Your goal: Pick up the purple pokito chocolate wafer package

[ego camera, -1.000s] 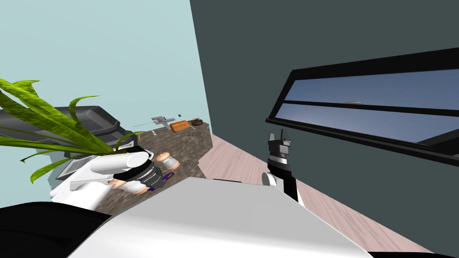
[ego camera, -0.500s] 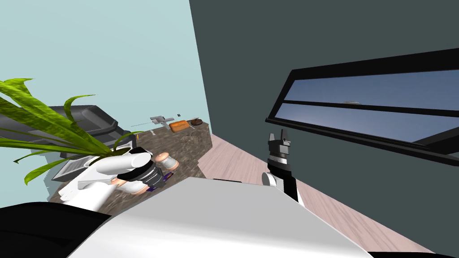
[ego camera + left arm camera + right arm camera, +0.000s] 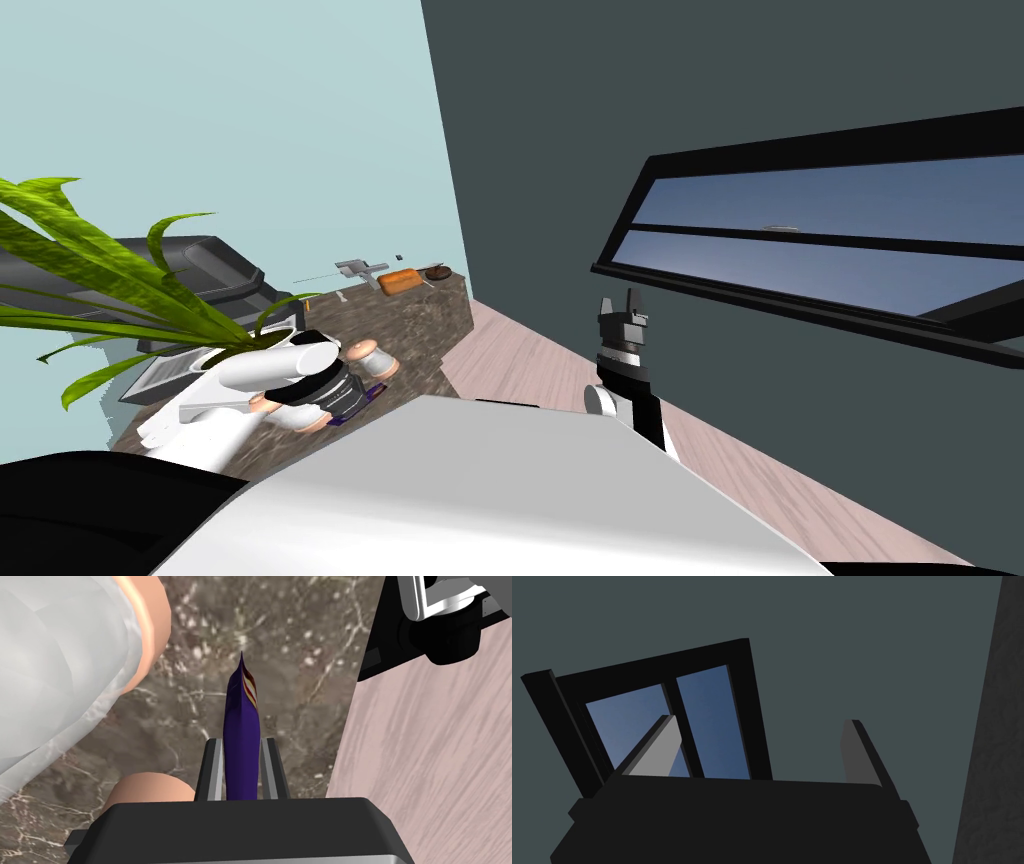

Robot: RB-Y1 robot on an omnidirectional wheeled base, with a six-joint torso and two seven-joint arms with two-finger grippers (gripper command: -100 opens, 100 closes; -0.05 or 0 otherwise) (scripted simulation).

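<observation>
Plainly, the left gripper point(image 3: 241, 743) is clamped on the purple wafer package point(image 3: 242, 721); its two grey fingers point(image 3: 214, 768) press the package's flat sides, so the package stands edge-on between them; its pointed sealed end reaches out past the fingertips, with a patch of red, white and yellow stripes near that tip. Beneath the package lies a brown marbled countertop point(image 3: 290, 676); I cannot tell whether the package touches the stone or hangs just clear of it. Close to one side of the package is a pale translucent cylinder point(image 3: 60, 666) with a peach-coloured rim; a second peach-coloured round end point(image 3: 150, 793) sits just beside the base of the nearer finger. On the other side the countertop's edge gives way to a pinkish plank floor point(image 3: 430, 766).

From the head view, the left forearm reaches over the near end of the countertop, with a sliver of purple showing at the gripper; a green plant point(image 3: 100, 270) spreads its long leaves above the arm; at the far end of the countertop lie an orange block point(image 3: 398, 282) and a small brown round thing point(image 3: 438, 271), well apart from the package.

Meanwhile the right gripper point(image 3: 760, 719) is raised beside the chest, away from the countertop; its fingers stand wide apart with nothing between them.
</observation>
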